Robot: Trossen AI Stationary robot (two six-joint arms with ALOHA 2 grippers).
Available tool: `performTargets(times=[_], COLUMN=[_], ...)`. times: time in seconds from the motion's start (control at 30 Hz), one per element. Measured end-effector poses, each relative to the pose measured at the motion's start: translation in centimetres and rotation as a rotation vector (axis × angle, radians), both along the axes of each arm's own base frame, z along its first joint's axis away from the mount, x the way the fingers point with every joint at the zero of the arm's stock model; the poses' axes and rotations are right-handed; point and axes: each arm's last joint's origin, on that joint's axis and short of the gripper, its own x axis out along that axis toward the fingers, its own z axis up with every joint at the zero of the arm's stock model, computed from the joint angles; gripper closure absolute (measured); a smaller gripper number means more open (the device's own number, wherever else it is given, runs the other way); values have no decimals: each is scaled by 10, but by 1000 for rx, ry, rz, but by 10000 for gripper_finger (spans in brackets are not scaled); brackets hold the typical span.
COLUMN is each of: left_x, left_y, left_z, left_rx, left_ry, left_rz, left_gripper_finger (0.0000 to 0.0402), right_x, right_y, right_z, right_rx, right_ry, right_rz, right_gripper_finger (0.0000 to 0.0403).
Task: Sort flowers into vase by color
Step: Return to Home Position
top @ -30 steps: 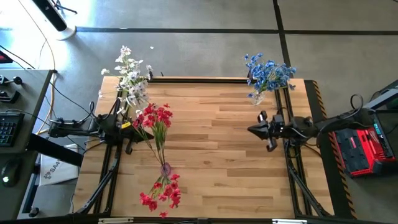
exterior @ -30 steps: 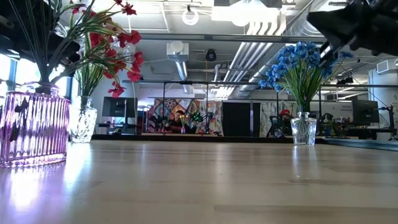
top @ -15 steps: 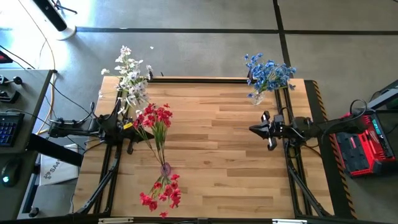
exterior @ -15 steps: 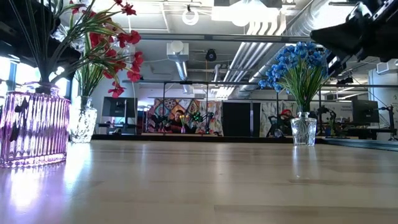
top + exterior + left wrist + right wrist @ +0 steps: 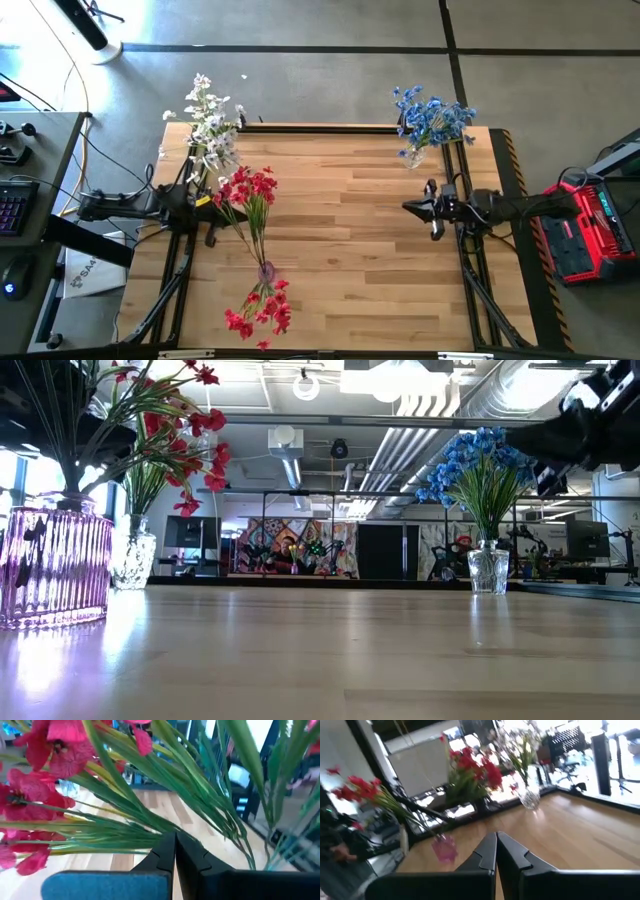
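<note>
The red flowers (image 5: 248, 188) stand in a purple vase (image 5: 266, 270) near the table's left front, with more red blossoms (image 5: 258, 308) drooping toward the near edge. White flowers (image 5: 210, 125) fill a clear vase (image 5: 132, 555) at the far left. Blue flowers (image 5: 432, 118) fill a clear vase (image 5: 488, 570) at the far right. My left gripper (image 5: 214, 208) is shut, level, just left of the red flowers' green stems (image 5: 150, 820), with nothing between its fingers. My right gripper (image 5: 408, 208) is shut and level over the table's right side, below the blue flowers.
Bare wooden tabletop (image 5: 350, 230) stretches between the two arms. A red case (image 5: 585, 230) sits off the table's right edge, and a desk with a keyboard (image 5: 12, 205) is off its left. A black frame (image 5: 330, 128) runs along the far edge.
My right gripper has drawn back a little toward the table's right edge and tipped down from an upward slant to level, staying shut. The flowers and vases have not moved.
</note>
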Motion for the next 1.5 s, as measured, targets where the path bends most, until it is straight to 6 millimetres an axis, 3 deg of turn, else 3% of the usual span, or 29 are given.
performTargets(times=[0.13, 0.4, 0.57, 1.07, 1.5], left_x=[5, 5, 5, 12, 4], left_y=[0, 0, 0, -1, 0], left_z=[-4, -5, -5, -15, 2], left_rx=[-32, -29, -21, -47, -30], left_ry=[-106, -105, -98, 23, -161], left_rz=[3, 11, 12, 10, 6], left_gripper_finger=[401, 401, 401, 401, 401], right_x=[-3, -5, -5, -4, -4], right_y=[-1, -1, -4, -3, -2], right_z=[-5, -2, -3, -3, -3], right_rx=[4, -106, -176, -22, -21], right_ry=[37, 16, 24, 8, 8], right_rz=[-8, -19, -117, -97, -56], right_gripper_finger=[403, 403, 403, 403, 403])
